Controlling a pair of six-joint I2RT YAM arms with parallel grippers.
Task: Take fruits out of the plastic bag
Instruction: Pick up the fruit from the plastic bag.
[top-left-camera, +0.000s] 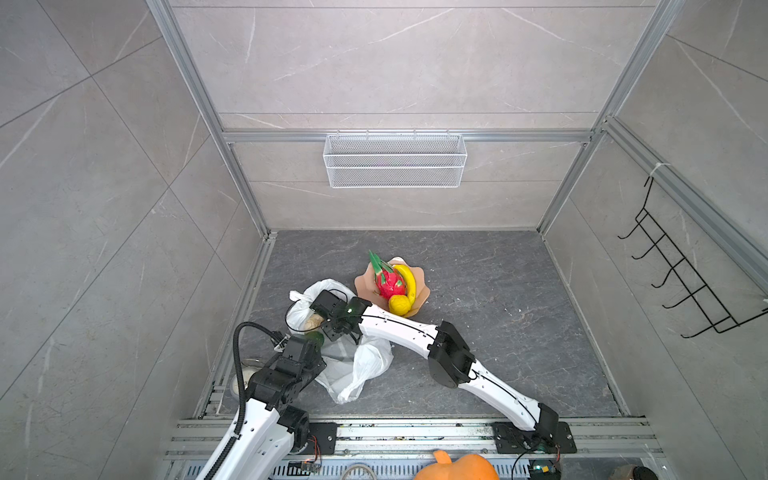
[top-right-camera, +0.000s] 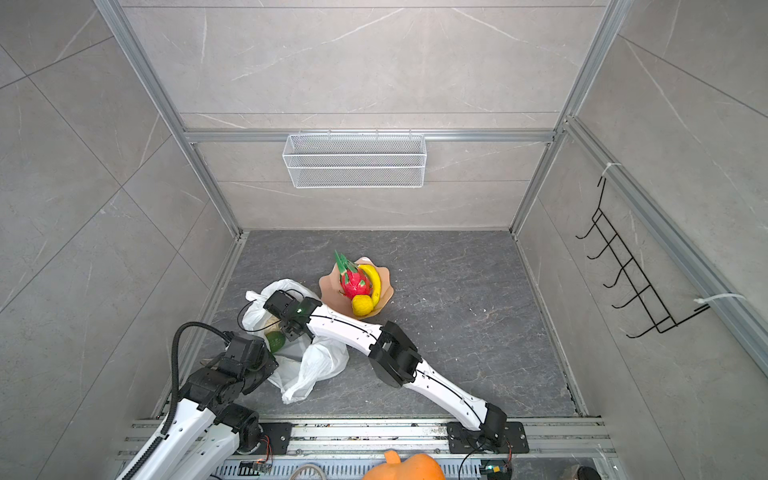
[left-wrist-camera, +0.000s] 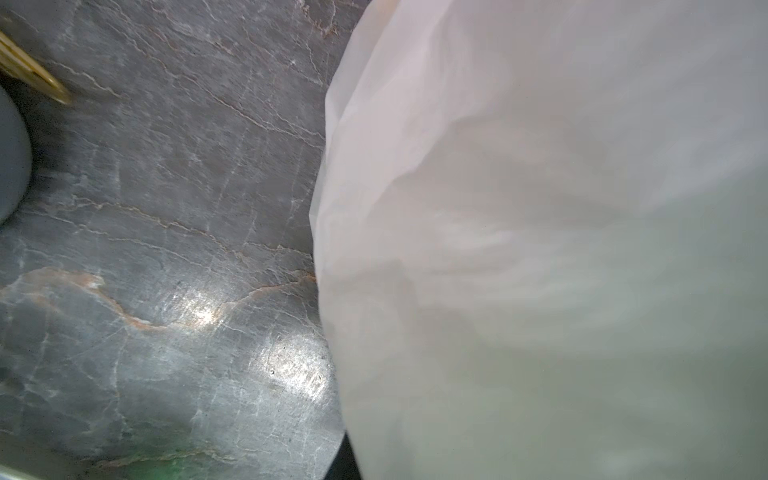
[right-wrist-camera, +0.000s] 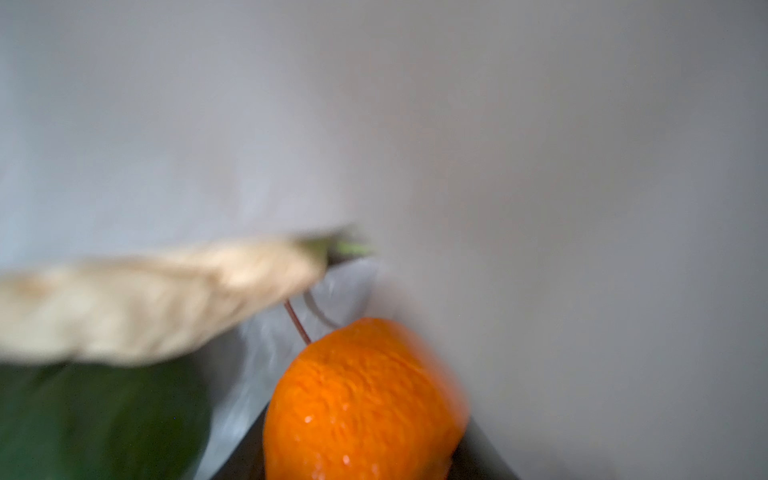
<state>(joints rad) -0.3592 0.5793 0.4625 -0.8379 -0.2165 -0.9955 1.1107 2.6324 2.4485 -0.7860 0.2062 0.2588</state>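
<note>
The white plastic bag (top-left-camera: 353, 368) lies crumpled at the front left of the floor, its mouth held up. My right gripper (top-left-camera: 338, 332) reaches into it. In the right wrist view an orange (right-wrist-camera: 361, 399) sits between the dark jaws, which press on both of its sides. A beige fruit (right-wrist-camera: 145, 303) and a green fruit (right-wrist-camera: 95, 419) lie beside it in the bag. My left gripper (top-left-camera: 309, 347) is at the bag's near rim, shut on the film (left-wrist-camera: 540, 249). A dragon fruit (top-left-camera: 388, 280), banana (top-left-camera: 409, 280) and lemon (top-left-camera: 399, 304) rest in the peach bowl (top-left-camera: 363, 284).
A large orange pumpkin (top-left-camera: 457, 467) sits at the front edge. A white wire basket (top-left-camera: 395, 160) hangs on the back wall and a black hook rack (top-left-camera: 681, 270) on the right wall. A pale round object (top-left-camera: 245, 378) lies by the left rail.
</note>
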